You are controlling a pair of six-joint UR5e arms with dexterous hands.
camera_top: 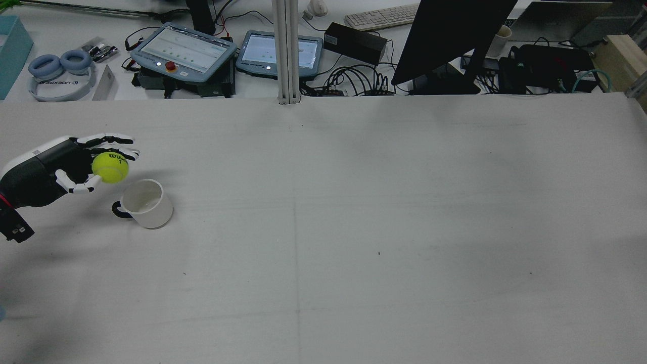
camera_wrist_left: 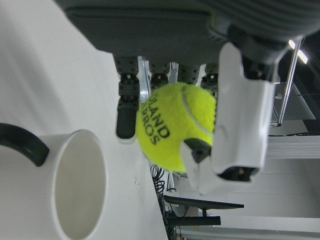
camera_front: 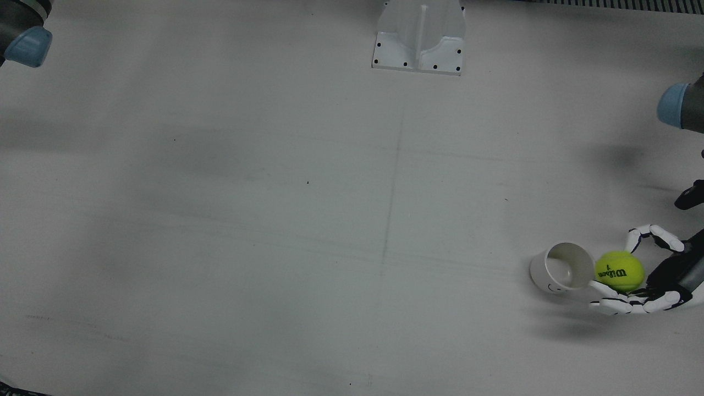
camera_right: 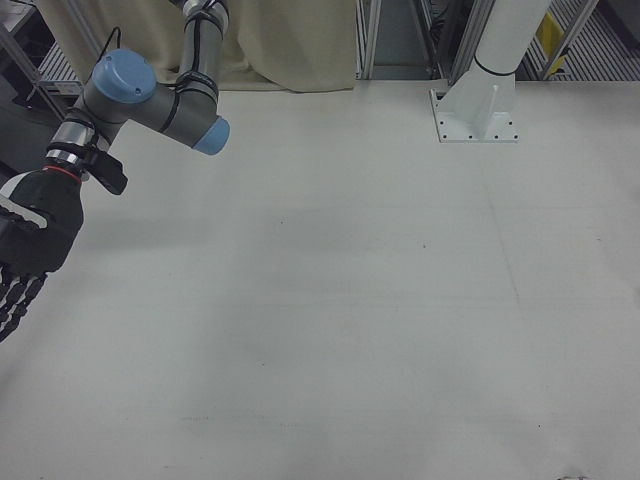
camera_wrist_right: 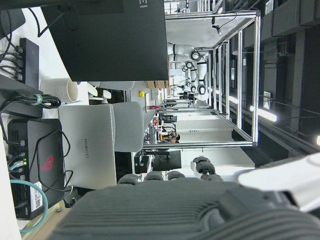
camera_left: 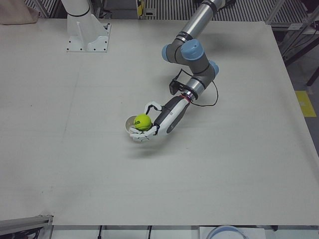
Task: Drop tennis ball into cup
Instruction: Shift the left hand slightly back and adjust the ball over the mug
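Observation:
A yellow-green tennis ball (camera_front: 620, 270) is held in my left hand (camera_front: 663, 278), fingers closed around it. The ball hovers just beside the rim of a white cup (camera_front: 554, 270) with a black handle (camera_top: 119, 210), standing upright near the table's left side. In the rear view the ball (camera_top: 110, 167) and hand (camera_top: 53, 172) are up-left of the cup (camera_top: 146, 206). The left hand view shows the ball (camera_wrist_left: 175, 127) next to the cup's open mouth (camera_wrist_left: 75, 185). My right hand (camera_right: 30, 250) hangs at the far side, fingers extended, empty.
White arm pedestal (camera_front: 421, 38) stands at the table's robot-side edge. Beyond the far edge in the rear view lies a desk with tablets (camera_top: 184, 50), headphones (camera_top: 58, 73) and a monitor (camera_top: 450, 35). Wide bare tabletop (camera_front: 330, 220) spreads beside the cup.

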